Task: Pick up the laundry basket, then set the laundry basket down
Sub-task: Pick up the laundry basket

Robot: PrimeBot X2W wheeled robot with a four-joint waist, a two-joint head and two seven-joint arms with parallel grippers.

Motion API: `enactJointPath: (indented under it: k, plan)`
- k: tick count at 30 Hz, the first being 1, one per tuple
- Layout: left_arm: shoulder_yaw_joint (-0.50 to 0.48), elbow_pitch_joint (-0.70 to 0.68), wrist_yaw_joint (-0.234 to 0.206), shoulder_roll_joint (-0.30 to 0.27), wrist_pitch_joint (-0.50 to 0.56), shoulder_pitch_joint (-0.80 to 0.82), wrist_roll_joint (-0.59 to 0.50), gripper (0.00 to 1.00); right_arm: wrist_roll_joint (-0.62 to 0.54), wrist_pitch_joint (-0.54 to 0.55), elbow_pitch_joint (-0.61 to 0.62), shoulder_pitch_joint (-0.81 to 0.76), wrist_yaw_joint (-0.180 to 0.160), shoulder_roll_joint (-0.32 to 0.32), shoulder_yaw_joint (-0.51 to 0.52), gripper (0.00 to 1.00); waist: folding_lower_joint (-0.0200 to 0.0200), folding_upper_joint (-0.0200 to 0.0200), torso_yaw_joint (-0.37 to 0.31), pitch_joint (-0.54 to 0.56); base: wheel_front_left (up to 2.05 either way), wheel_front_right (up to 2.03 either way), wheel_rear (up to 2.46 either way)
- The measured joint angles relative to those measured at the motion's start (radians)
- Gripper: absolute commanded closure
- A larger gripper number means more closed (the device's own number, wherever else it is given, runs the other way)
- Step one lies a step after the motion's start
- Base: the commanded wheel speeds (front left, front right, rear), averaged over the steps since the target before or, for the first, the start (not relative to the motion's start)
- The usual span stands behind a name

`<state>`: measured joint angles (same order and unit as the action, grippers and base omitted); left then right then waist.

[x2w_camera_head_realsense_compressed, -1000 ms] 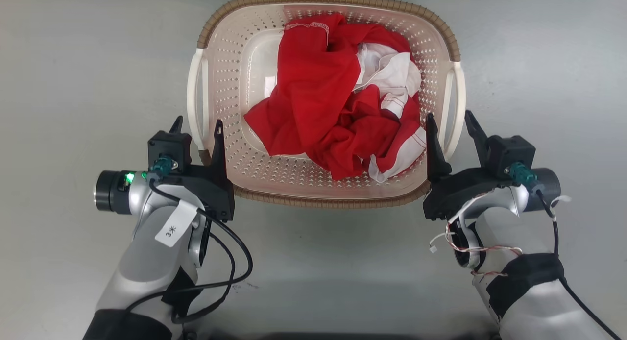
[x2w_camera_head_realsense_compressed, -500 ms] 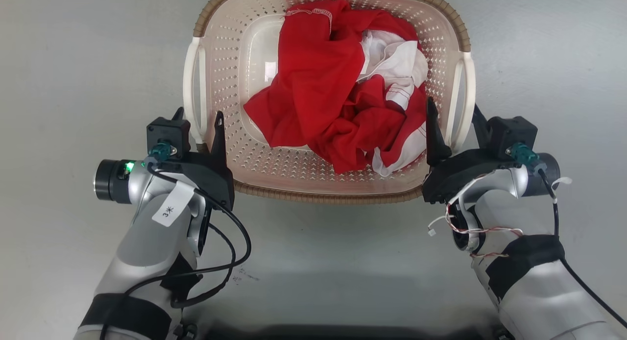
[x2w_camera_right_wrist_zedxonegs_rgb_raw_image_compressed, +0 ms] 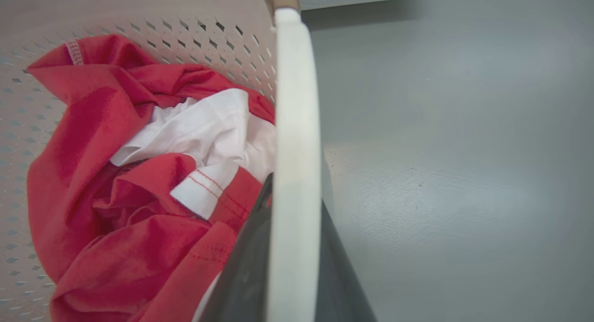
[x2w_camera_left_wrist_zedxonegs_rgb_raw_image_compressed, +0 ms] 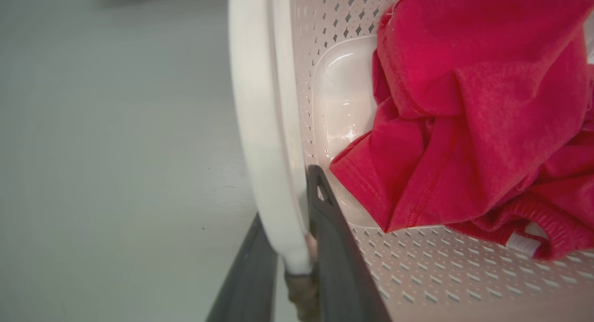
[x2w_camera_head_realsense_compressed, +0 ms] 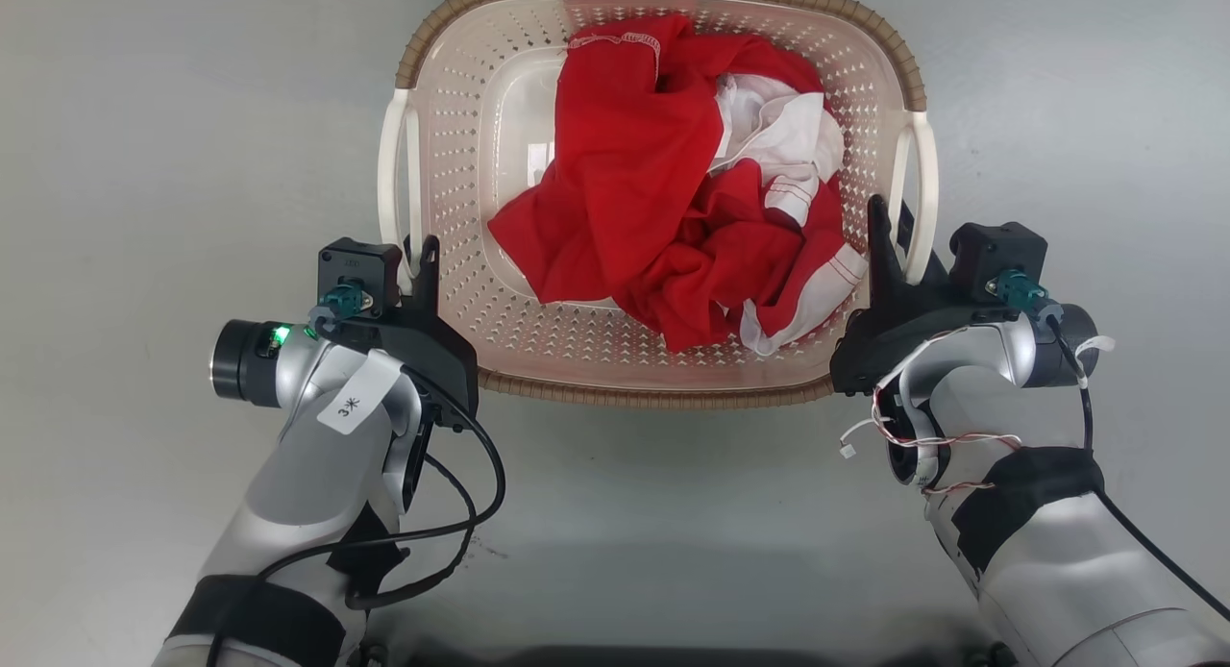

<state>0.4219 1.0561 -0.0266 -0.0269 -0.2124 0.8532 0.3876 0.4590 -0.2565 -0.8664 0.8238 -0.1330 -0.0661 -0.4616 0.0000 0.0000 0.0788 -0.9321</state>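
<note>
Under the head camera, a rounded-rectangular cream plastic laundry basket lies against a smooth grey surface, its mouth facing up. Its walls are pierced with rows of small holes and its rim is brown and woven-looking. Its long axis runs from left to right, with a smooth white loop at each short end. A crumpled red cloth fills the basket's middle and right, with a creased white cloth tucked into it. The far rim meets the top edge. Whether the basket rests on the surface or hangs off it cannot be told. The left claw straddles the near end of the left handle, its outer finger mostly hidden, and the right claw straddles the right handle.

Left wrist view: the left claw is clamped on the glossy left handle, one dark finger on each side, beside the red cloth.

Right wrist view: the right claw grips the right handle, which hides much of both fingers. Red cloth and stitched white cloth lie inside the basket.
</note>
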Motion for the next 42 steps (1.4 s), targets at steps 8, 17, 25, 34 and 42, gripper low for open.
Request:
enactJointPath:
  k: [8,17,25,34,42]
  plan:
    - [0.046,0.005,-0.002,-0.002,0.013,-0.002,0.056,1.00,0.038,0.000,-0.053,0.009,0.000,0.000,-0.030,1.00,0.0000,0.0000,-0.004,0.042,0.00,0.00,0.00]
    - [0.121,0.005,-0.019,-0.005,0.033,-0.039,0.124,1.00,0.077,0.000,-0.127,0.021,0.000,-0.001,-0.092,1.00,-0.0002,-0.0001,-0.012,0.135,0.00,0.00,0.00]
    - [0.177,0.008,-0.027,-0.006,0.063,-0.087,0.179,1.00,0.122,0.019,-0.173,-0.009,0.000,-0.001,-0.143,1.00,-0.0002,-0.0001,-0.016,0.223,0.00,0.00,0.00]
    - [0.232,0.018,-0.037,-0.008,0.089,-0.169,0.238,1.00,0.181,0.054,-0.184,-0.079,0.000,-0.001,-0.212,1.00,-0.0003,-0.0001,-0.014,0.349,0.00,0.00,0.00]
    - [0.274,0.026,-0.044,-0.010,0.124,-0.243,0.290,1.00,0.240,0.102,-0.184,-0.150,0.000,-0.001,-0.274,1.00,-0.0003,-0.0001,-0.009,0.464,0.00,0.00,0.00]
